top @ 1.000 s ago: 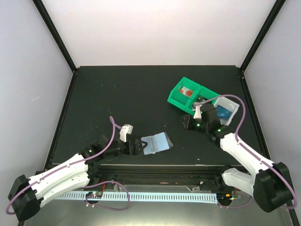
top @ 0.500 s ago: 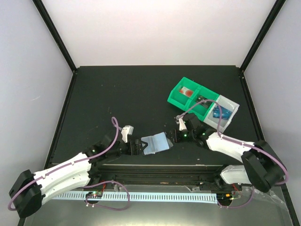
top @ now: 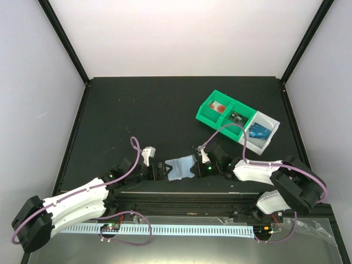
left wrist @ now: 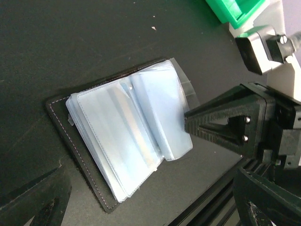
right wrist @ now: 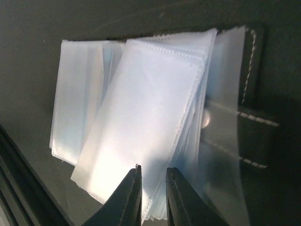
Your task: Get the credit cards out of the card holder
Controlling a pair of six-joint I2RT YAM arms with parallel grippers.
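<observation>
While left jaws gape beside card holder (top: 180, 166) | right jaws narrowed at its sleeves, grip unclear

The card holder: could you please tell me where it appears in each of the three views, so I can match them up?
Top external: the card holder a little below the picture's middle.
Left wrist: card holder centre-left, sleeves fanned open.
Right wrist: card holder fills most of the picture.
Shared landmark: the right gripper, at the holder's right edge from above, at right in the left wrist view, bottom centre in its own.
</observation>
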